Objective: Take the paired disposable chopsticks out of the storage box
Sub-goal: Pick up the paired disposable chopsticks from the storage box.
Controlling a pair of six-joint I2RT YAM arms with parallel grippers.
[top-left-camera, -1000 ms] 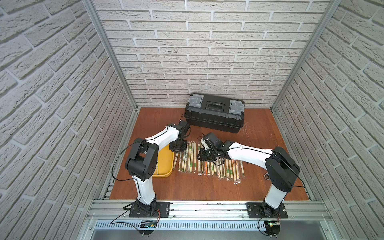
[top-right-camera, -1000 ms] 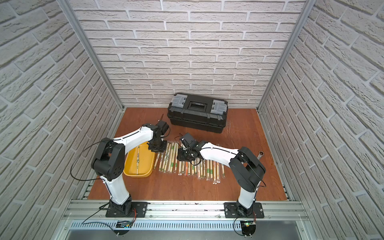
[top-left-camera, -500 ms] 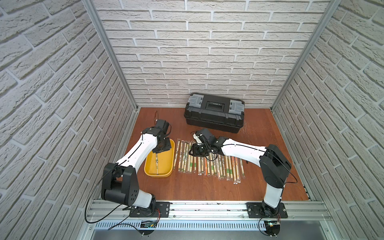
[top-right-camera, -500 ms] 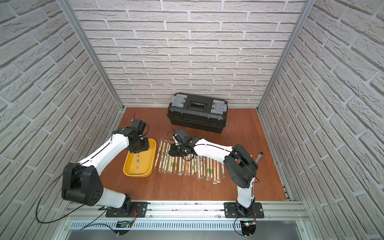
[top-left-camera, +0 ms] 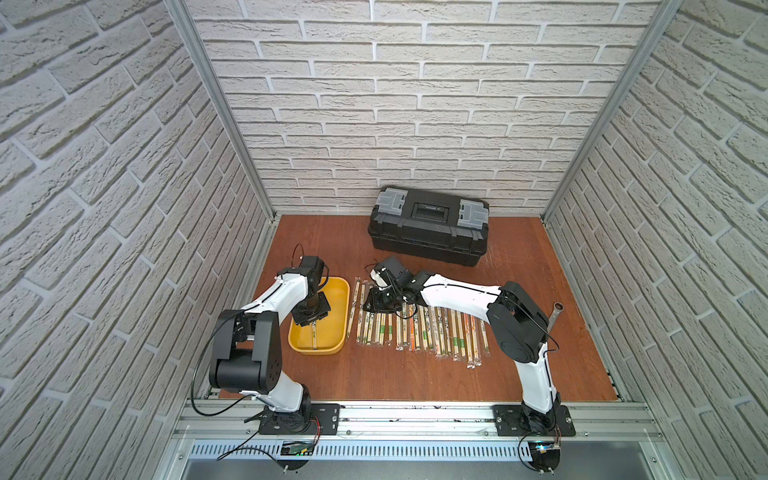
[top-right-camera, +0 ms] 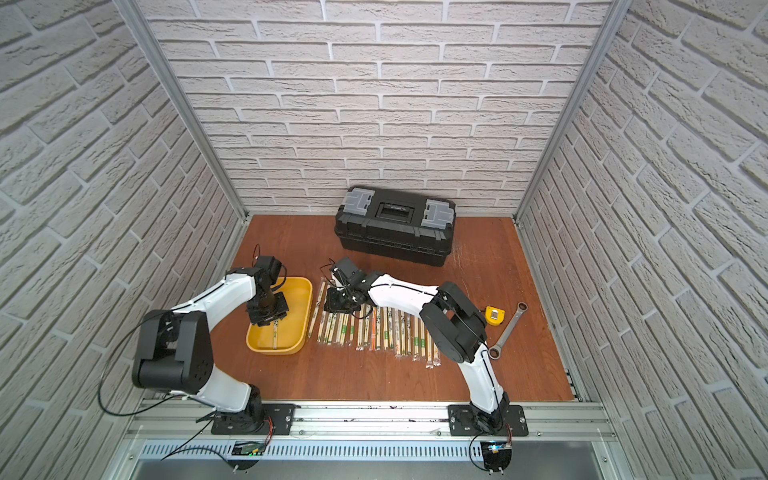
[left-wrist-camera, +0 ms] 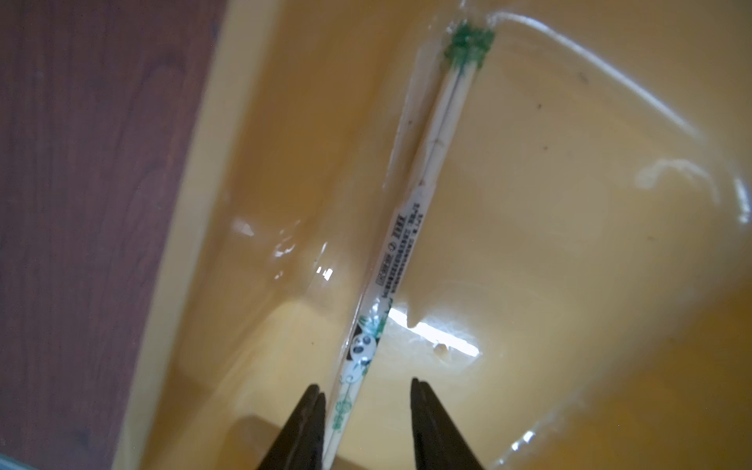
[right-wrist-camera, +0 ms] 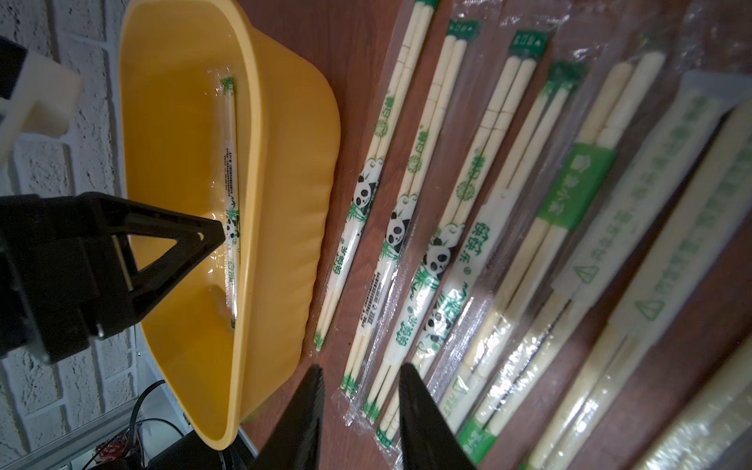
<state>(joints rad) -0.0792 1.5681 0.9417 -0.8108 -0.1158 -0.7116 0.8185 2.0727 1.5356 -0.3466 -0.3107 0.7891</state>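
Yellow glossy plastic storage box [top-left-camera: 338, 307] — one clear-sleeved bamboo chopstick pair [left-wrist-camera: 407, 228] inside

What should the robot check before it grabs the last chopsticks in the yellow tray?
1. One panda-print chopstick pair left in the yellow tray: ok.
2. Left jaws open, that pair between them: ok.
3. Left jaws low enough to pinch it: cannot tell.
4. Right jaws open, empty, outside the tray: ok.
5. Way to the row of chopstick pairs free: not ok, the right arm hangs over its tray-side end.
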